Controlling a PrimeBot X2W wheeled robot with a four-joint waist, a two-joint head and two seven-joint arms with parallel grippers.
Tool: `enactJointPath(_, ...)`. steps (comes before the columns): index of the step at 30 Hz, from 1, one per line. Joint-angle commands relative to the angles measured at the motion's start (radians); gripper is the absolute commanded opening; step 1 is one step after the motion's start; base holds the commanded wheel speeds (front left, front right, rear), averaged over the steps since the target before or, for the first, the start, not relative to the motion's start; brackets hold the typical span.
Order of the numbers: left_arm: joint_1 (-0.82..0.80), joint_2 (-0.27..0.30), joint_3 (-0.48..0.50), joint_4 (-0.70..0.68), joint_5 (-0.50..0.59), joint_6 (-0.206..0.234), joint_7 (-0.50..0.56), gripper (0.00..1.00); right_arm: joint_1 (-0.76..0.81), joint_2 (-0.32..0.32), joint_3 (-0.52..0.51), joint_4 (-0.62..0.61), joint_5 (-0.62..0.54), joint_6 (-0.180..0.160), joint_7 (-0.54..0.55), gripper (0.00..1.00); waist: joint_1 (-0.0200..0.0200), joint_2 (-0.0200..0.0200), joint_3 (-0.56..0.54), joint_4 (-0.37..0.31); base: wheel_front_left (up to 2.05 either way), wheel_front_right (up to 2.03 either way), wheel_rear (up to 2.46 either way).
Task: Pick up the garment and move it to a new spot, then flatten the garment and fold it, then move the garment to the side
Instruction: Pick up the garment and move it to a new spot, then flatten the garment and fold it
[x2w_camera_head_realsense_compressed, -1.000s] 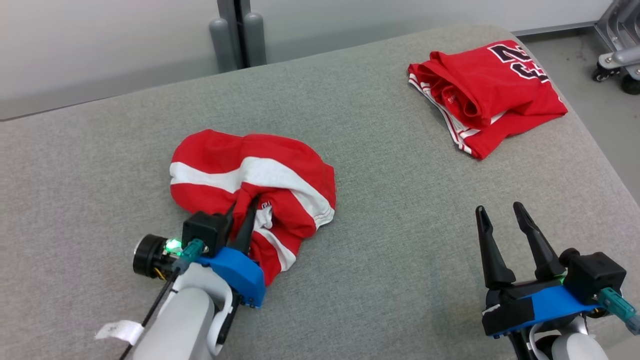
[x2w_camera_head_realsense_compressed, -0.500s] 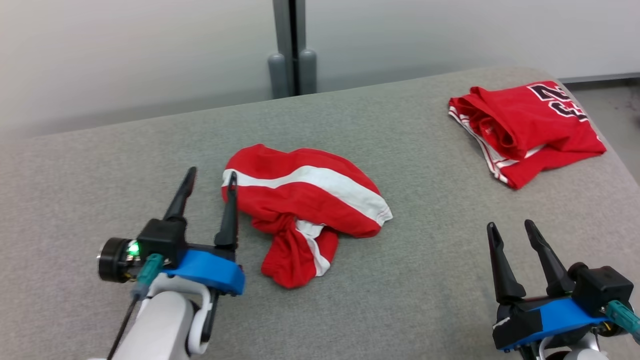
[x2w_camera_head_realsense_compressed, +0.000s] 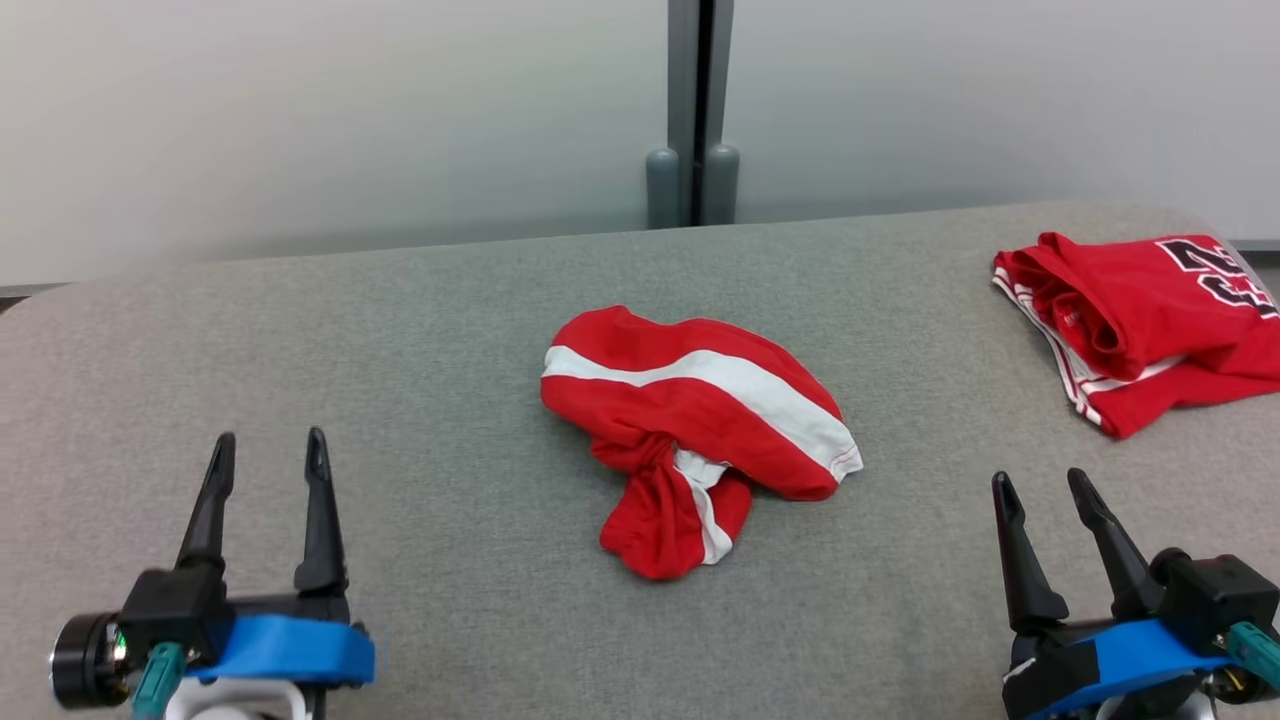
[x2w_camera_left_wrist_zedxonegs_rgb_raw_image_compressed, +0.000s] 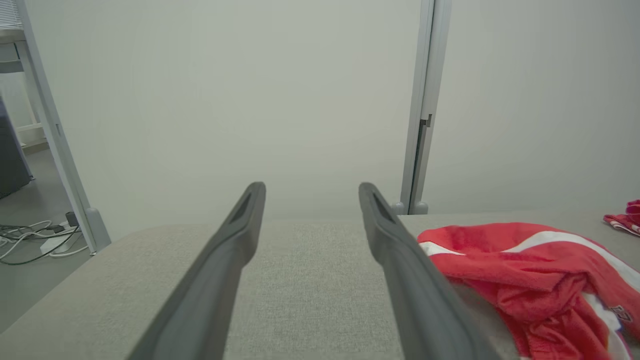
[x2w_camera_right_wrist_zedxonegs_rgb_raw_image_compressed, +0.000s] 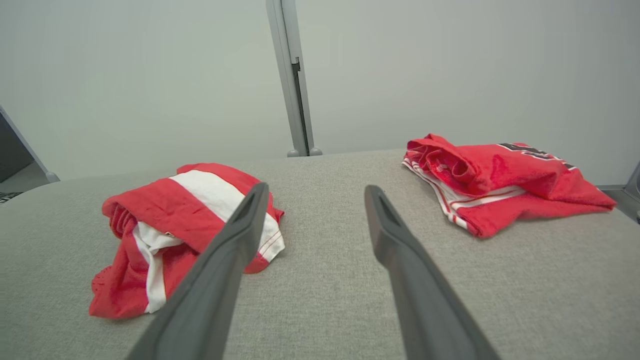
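Red cloth with a broad white band, the crumpled garment (x2w_camera_head_realsense_compressed: 700, 430) lies in a loose heap near the middle of the grey woven-fabric tabletop (x2w_camera_head_realsense_compressed: 400, 330). Nothing touches it. The white band runs slantwise across its rounded upper part. At the near side the cloth is twisted into a bunched tail that points toward us, with a narrow white strip down it.

Our left gripper (x2w_camera_head_realsense_compressed: 271, 440) hovers at the lower left of the head view, well apart from the heap. Its two long dark fingers are spread wide with nothing between them. Through the left wrist camera we see bare grey fabric in the gap between the fingers, and the heap lies off to the right of the right-hand finger.

Our right gripper (x2w_camera_head_realsense_compressed: 1040, 478) sits at the lower right of the head view, also clear of the cloth, its fingers parted and empty. From its wrist camera the heap appears behind the left-hand finger, and open tabletop shows between the two fingers.

Further out, a second red garment (x2w_camera_head_realsense_compressed: 1140, 320) lies at the far right of the tabletop, roughly folded. It has white striped trim along one edge and black numerals on top, and it is well apart from the crumpled one.

Beyond the far edge of the tabletop stands a grey upright post (x2w_camera_head_realsense_compressed: 695, 100) with two rounded feet, set against a pale wall (x2w_camera_head_realsense_compressed: 300, 120). In the left wrist view, cables (x2w_camera_left_wrist_zedxonegs_rgb_raw_image_compressed: 30, 240) lie on the floor to the left of the tabletop.
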Motion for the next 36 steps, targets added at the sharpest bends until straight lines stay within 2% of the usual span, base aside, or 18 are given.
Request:
enactJointPath(1, 0.017, 0.005, 0.009, -0.009, 0.002, -0.001, -0.004, 1.00, 0.016, 0.000, -0.004, -0.003, -0.003, 0.000, 0.002, 1.00, 0.0001, -0.0001, -0.005, 0.006, 0.00, 0.00, 0.00)
enactJointPath(12, 0.134, -0.025, 0.049, -0.023, 0.003, -0.014, -0.004, 1.00, 0.083, 0.000, -0.017, 0.002, 0.002, 0.000, 0.031, 1.00, 0.0001, -0.0001, -0.055, 0.041, 0.00, 0.00, 0.00)
enactJointPath(36, 0.125, -0.037, 0.089, -0.003, 0.025, -0.036, -0.005, 1.00, 0.064, 0.000, -0.014, -0.004, 0.002, 0.000, 0.041, 1.00, 0.0001, -0.0001, -0.034, 0.043, 0.00, 0.00, 0.00)
